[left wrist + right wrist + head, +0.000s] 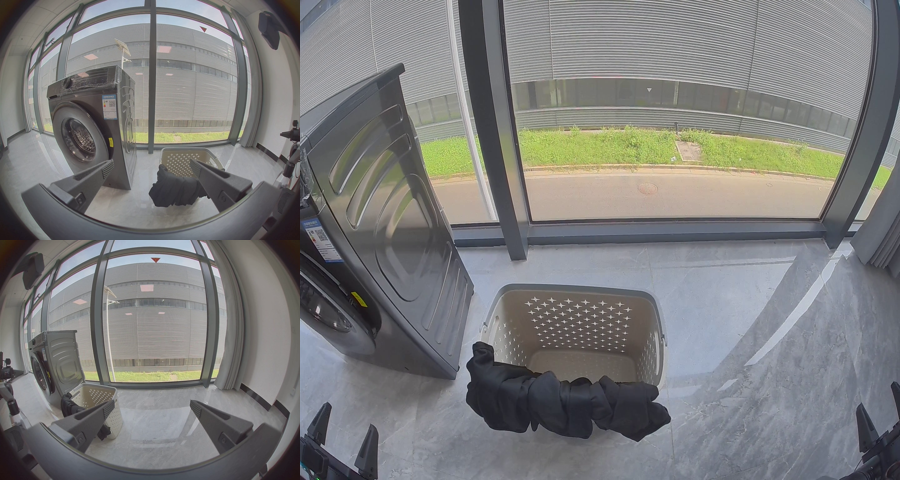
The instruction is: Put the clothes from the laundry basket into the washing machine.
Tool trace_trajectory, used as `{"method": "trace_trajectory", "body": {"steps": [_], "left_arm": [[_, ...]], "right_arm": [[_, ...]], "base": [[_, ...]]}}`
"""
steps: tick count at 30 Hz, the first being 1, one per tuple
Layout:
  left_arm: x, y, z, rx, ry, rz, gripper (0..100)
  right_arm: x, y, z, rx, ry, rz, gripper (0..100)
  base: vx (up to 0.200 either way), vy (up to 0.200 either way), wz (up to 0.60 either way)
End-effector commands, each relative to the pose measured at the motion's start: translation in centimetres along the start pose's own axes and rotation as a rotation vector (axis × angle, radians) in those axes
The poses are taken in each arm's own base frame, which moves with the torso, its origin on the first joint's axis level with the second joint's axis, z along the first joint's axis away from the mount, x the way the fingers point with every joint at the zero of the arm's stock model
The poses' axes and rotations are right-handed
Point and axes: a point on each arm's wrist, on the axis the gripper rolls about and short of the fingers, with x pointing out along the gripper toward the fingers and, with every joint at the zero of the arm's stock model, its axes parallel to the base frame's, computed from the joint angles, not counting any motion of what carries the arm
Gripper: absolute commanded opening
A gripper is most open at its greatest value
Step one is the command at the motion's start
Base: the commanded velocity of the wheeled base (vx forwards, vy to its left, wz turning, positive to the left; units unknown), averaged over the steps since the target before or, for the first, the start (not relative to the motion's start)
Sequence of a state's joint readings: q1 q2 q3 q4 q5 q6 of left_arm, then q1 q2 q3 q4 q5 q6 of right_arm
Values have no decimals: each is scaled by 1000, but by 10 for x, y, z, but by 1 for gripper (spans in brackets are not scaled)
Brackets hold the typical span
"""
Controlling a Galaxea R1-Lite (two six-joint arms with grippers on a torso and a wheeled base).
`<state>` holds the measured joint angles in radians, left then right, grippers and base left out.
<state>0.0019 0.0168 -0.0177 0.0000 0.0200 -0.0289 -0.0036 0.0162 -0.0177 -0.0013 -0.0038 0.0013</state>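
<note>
Nearest you: your left gripper (151, 164) low over the floor (737, 375), fingers spread wide, nothing between them. Your right gripper (151, 404) sits low on the other side, spread just as wide and also holding nothing. Both are well short of the basket.

Next out: the black clothes (562, 400), a bunched dark bundle draped along the near rim of the laundry basket (581, 292). Most of the cloth hangs down the outside wall on your side, and one end rises at the left corner of the rim.

The basket is beige, with perforated walls, and stands upright on grey marbled tile.

Left of the basket and just beside it: the washing machine (394, 219), dark grey, side panel towards the basket. In the left wrist view its round door appears shut.

Farthest: the floor-to-ceiling window (675, 125), with a curtain (881, 231) at its right edge.
</note>
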Motion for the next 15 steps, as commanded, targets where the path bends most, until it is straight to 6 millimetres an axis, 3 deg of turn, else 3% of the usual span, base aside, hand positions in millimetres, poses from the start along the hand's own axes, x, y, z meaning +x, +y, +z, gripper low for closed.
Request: {"method": "trace_trajectory", "body": {"steps": [1,15], "left_arm": [[0,0,-4,0,-2,1,100],[0,0,-4,0,-2,1,100]], "right_arm": [[0,0,-5,0,1,1,100],[0,0,-5,0,1,0,100]], "base": [[0,200,0],[0,200,0]]}}
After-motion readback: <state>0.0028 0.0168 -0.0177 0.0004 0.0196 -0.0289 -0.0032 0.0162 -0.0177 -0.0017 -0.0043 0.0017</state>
